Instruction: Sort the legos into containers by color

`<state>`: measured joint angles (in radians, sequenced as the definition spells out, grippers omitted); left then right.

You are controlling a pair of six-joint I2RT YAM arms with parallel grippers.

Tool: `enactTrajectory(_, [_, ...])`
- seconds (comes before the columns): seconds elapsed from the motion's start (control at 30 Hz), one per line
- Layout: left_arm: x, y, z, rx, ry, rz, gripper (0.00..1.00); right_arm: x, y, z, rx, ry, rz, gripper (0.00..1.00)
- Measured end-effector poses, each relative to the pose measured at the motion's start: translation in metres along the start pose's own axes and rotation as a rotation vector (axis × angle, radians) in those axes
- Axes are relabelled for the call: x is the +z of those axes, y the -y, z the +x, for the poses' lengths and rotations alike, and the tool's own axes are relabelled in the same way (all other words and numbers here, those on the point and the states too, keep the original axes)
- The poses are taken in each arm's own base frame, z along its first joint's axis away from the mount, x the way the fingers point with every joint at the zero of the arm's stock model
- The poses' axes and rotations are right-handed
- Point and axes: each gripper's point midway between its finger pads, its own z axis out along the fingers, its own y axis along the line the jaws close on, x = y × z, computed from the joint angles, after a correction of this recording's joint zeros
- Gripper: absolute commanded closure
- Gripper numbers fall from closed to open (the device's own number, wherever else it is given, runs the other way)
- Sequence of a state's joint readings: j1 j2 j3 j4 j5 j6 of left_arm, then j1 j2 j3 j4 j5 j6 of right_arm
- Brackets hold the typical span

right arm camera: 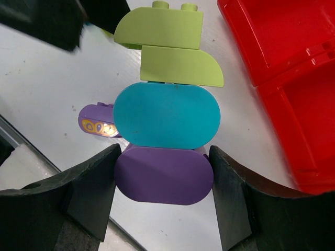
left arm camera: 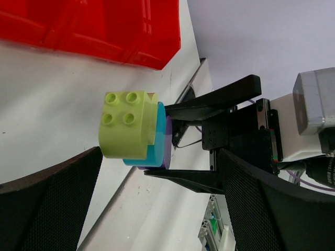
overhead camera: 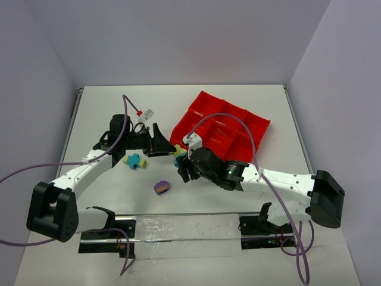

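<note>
Lego stack point(right arm camera: 166, 115) clamped at purple base inside right pincer point(right arm camera: 163, 180).

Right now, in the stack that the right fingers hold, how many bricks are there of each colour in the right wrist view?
lime green bricks: 2
teal brick: 1
purple brick: 1
Total: 4
</note>
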<state>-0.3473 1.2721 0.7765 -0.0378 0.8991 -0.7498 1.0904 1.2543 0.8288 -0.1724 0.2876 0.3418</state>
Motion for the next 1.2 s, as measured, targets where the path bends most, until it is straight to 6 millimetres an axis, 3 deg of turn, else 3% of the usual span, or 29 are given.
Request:
enactTrajectory(0.07, [0.005, 0.001, 0.004, -0.002, -0.018, 0.009, 0.13, 0.000, -0.001, 0.000, -0.002, -0.003, -0.003, 0.55])
enactTrajectory(0.4, [0.021, -0.015, 0.006, -0.045, -0.050, 0.003, 0.14, -0.001, -0.004, -0.007, -0.006, 0.011, -0.016, 0.55])
enactTrajectory(0.8, [0.031, 0.000, 0.022, -0.022, -0.112, 0.066, 0.29, -0.002, -0.007, -0.016, -0.010, 0.026, -0.022, 0.54])
enactTrajectory(0.9, [0.032, -0.001, 0.027, -0.030, -0.126, 0.067, 0.40, -0.002, -0.009, -0.021, -0.010, 0.035, -0.025, 0.54])
enactTrajectory(1.07, [0.034, 0.000, 0.030, -0.042, -0.137, 0.078, 0.84, -0.002, -0.009, -0.023, -0.012, 0.036, -0.023, 0.51])
enactTrajectory(1.1, [0.034, 0.001, 0.030, -0.043, -0.136, 0.078, 0.95, -0.001, -0.009, -0.022, -0.014, 0.034, -0.019, 0.43])
enactTrajectory(1.2, [0.035, 0.001, 0.030, -0.044, -0.138, 0.078, 1.00, -0.001, -0.008, -0.022, -0.013, 0.034, -0.017, 0.11])
